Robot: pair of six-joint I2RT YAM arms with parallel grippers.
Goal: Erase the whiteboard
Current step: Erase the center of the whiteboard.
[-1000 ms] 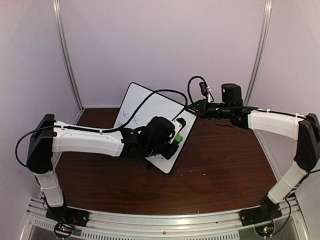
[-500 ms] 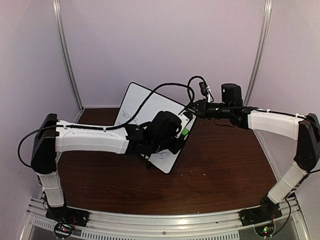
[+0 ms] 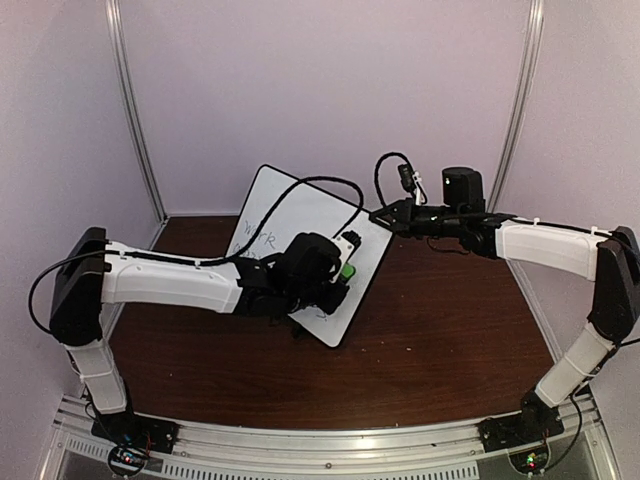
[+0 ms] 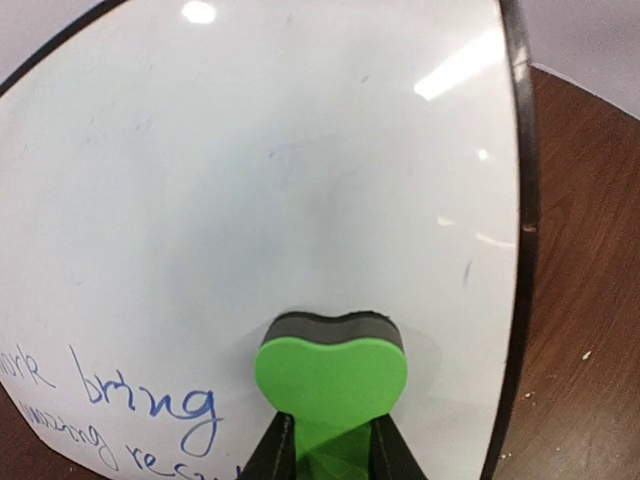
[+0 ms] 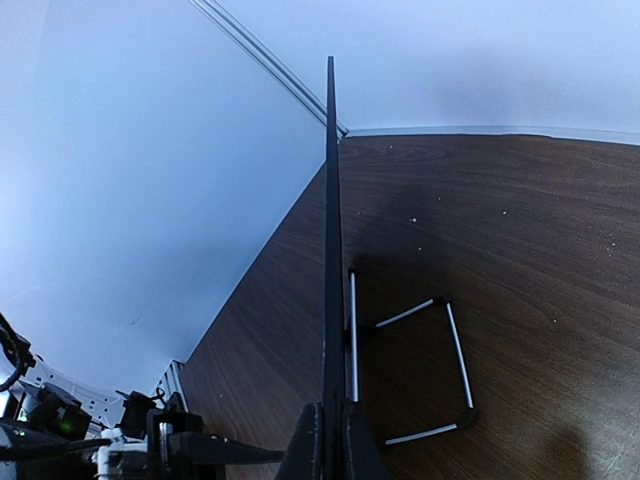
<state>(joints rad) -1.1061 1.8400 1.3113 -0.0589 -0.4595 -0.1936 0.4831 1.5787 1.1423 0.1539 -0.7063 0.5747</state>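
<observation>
The whiteboard (image 3: pixel 300 212) stands tilted on the brown table, white with a thin black frame. Its upper part is wiped; blue handwriting (image 4: pixel 150 400) shows at the lower left in the left wrist view and at the board's left side (image 3: pixel 258 238) from above. My left gripper (image 3: pixel 340 272) is shut on a green eraser (image 4: pixel 332 370), whose dark felt face presses against the board (image 4: pixel 300 170) near its right edge. My right gripper (image 3: pixel 385 217) is shut on the board's upper right edge. The right wrist view shows the board edge-on (image 5: pixel 330 220) between those jaws (image 5: pixel 333 432).
A wire stand (image 5: pixel 410 370) props the board from behind. The brown table (image 3: pixel 450 330) extends to the right and front of the board. White walls with metal rails close the back and sides. A black cable (image 3: pixel 330 190) loops over the board above my left arm.
My left gripper carried the eraser up toward the board's right edge, then back down and left. The right gripper and the board have stayed put.
</observation>
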